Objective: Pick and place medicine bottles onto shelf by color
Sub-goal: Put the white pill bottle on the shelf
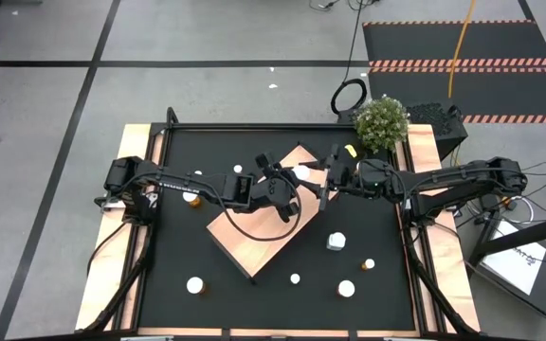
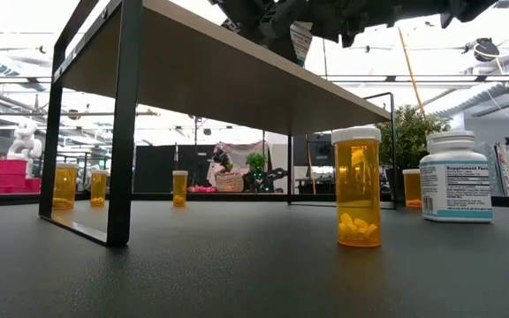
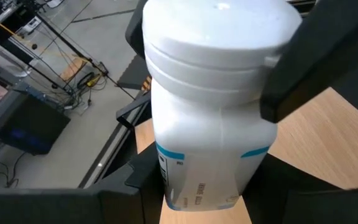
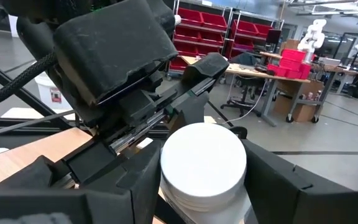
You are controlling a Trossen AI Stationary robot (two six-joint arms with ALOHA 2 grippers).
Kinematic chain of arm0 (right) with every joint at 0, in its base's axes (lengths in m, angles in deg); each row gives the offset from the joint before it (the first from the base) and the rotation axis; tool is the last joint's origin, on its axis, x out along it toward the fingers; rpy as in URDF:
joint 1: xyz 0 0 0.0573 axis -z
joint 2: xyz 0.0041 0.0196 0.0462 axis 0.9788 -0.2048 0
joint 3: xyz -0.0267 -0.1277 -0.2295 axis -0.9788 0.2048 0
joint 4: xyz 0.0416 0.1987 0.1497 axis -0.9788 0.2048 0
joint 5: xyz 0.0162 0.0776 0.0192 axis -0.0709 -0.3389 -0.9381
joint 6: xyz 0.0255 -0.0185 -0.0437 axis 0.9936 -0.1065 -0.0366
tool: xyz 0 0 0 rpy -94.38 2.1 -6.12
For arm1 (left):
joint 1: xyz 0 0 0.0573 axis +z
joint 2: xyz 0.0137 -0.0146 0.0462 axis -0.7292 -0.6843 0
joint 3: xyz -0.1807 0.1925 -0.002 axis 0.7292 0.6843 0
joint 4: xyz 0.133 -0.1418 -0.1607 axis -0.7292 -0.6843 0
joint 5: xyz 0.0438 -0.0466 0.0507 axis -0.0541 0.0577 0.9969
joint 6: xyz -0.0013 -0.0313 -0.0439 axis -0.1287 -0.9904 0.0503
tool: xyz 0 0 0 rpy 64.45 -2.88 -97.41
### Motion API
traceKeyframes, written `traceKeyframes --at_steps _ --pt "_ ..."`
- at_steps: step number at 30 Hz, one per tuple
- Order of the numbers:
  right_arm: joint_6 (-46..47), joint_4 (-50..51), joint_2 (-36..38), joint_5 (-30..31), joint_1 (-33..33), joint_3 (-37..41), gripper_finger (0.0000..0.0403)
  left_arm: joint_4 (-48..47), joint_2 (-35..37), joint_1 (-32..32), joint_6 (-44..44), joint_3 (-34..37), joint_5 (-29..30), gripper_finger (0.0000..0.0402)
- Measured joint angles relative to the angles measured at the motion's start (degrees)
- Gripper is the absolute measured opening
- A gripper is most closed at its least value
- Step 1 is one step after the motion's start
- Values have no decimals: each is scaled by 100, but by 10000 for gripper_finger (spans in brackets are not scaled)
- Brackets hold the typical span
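Note:
A white medicine bottle (image 3: 210, 106) with a blue-edged label is held over the pale wooden shelf (image 1: 254, 237), which stands aslant at mid-table on a dark frame (image 2: 117, 132). My left gripper (image 3: 207, 205) is shut on its body. My right gripper (image 4: 204, 193) comes from the opposite side and is shut on its white cap (image 4: 204, 158). In the high view the two grippers meet at the bottle (image 1: 303, 174), above the shelf's far corner. The low view shows only a strip of the bottle's label (image 2: 300, 40) under the dark arms. My left gripper pinches the bottle's labelled body near its base (image 3: 185, 186) between its two fingers, coming from the table's left and slanting down. The bottle sticks out beyond the fingers, cap away from them, above the shelf. My right gripper has the cap's rim (image 4: 238, 180) between its two fingers, one on each side. It comes level from the table's right and faces the cap's flat top. One finger (image 3: 303, 62) shows against the cap in the left wrist view.
Several bottles stand on the black mat: an orange one (image 2: 358, 190) and a white one (image 2: 456, 177) near the front right, and orange ones (image 2: 64, 185) beyond the shelf. A potted plant (image 1: 381, 121) and a yellow object (image 1: 352, 150) sit at the far right.

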Motion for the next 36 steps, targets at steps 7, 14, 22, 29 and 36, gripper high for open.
traceKeyframes --at_steps 7,14,22,29,36 --pt "38 37 -4 -18 0 9 191 6 0 4 -231 0 -388 225" --pt "116 99 -9 44 6 11 191 -68 4 -10 -276 -7 -463 309" --pt "157 330 -11 -108 195 13 191 -587 372 -154 -387 -13 -495 339" --pt "473 297 -11 -1236 692 11 191 -1482 935 -203 -750 -11 -453 339" --pt "1064 662 -65 -2667 1492 -254 191 -2373 1119 -29 -1032 -9 -225 339"
